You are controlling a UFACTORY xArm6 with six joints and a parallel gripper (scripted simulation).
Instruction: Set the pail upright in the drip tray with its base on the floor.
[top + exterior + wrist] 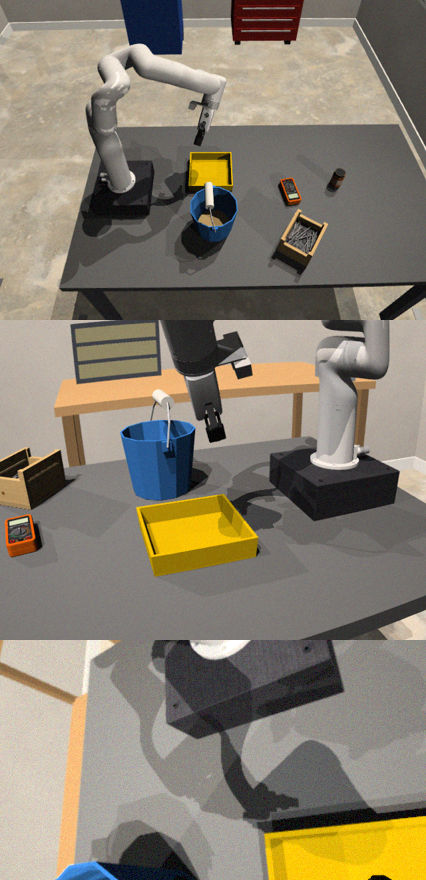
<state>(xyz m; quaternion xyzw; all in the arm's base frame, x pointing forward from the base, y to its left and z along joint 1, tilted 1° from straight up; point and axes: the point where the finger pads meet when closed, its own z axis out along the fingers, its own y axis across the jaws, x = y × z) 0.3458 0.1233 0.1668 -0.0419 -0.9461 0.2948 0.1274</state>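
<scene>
The blue pail [213, 213] stands upright on the grey table, its wire handle raised with a white grip [208, 195] on top; it holds a tan filling. It also shows in the exterior view [158, 459] and as a blue edge in the wrist view [95, 872]. The yellow drip tray [210, 171] lies empty right beside the pail, also in the exterior view [196, 533] and in the wrist view [345, 850]. My gripper [199, 136] hangs open and empty in the air above the tray's far side, pointing down; it also shows in the exterior view [214, 431].
The arm's black base block [124, 189] sits left of the tray. An orange multimeter [290, 191], a brown jar [337, 178] and a wooden box of nails [301, 237] stand to the right.
</scene>
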